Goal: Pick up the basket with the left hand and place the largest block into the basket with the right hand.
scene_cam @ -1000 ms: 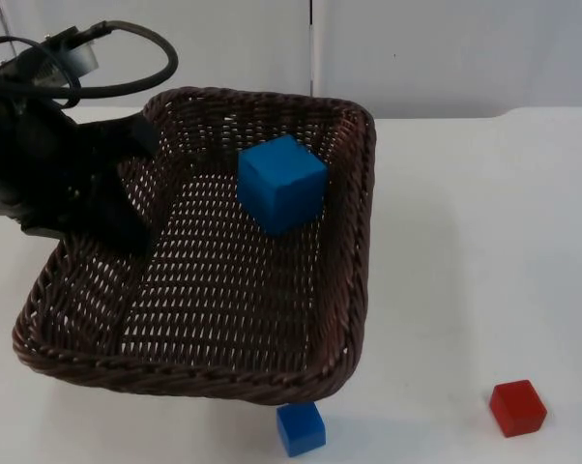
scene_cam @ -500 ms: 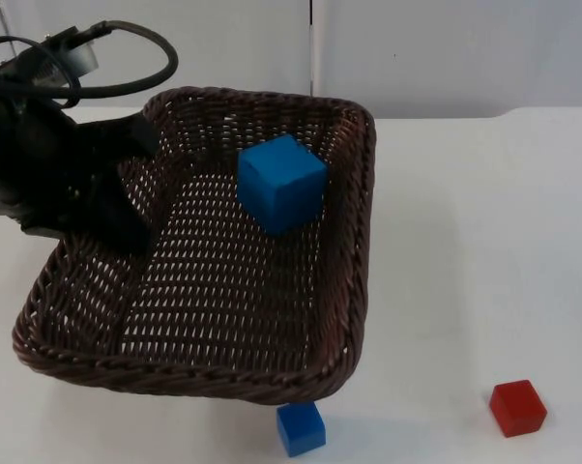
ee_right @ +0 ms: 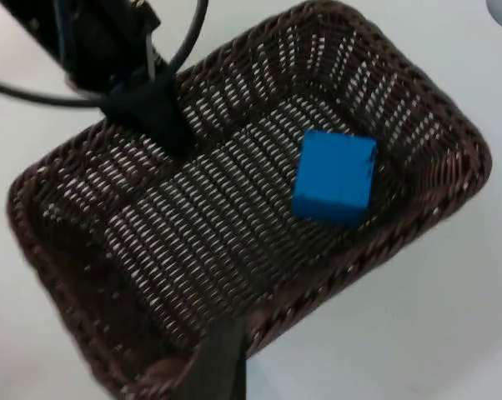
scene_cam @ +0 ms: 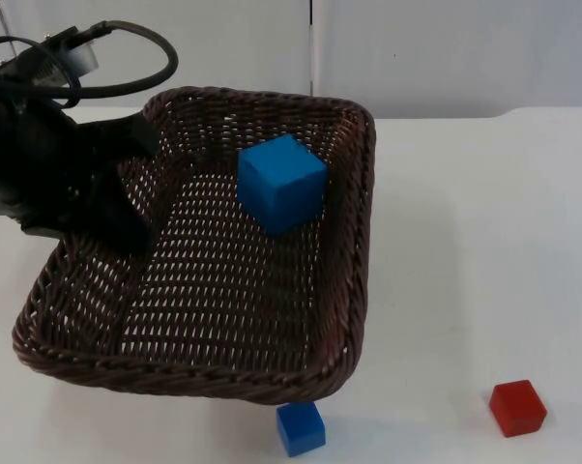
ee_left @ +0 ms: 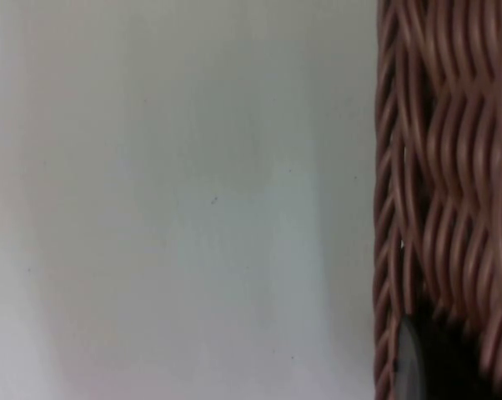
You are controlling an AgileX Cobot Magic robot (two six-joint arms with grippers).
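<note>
A dark brown wicker basket [scene_cam: 363, 193] hangs tilted above the left of the table, and my left gripper [scene_cam: 127, 198] is shut on its left rim. In the left wrist view the woven basket wall [ee_left: 451, 167] stands out against the white table. The largest block, a blue cube [scene_cam: 282, 184], lies inside the basket near its far right corner. My right gripper [ee_right: 222, 358] hangs high above the basket [ee_right: 451, 125], well clear of the blue cube [ee_right: 334, 177] inside it, and holds nothing.
A small blue block [scene_cam: 301, 428] lies on the table just in front of the basket's near rim. A small red block [scene_cam: 518, 407] lies at the front right. The grey partition wall closes off the back.
</note>
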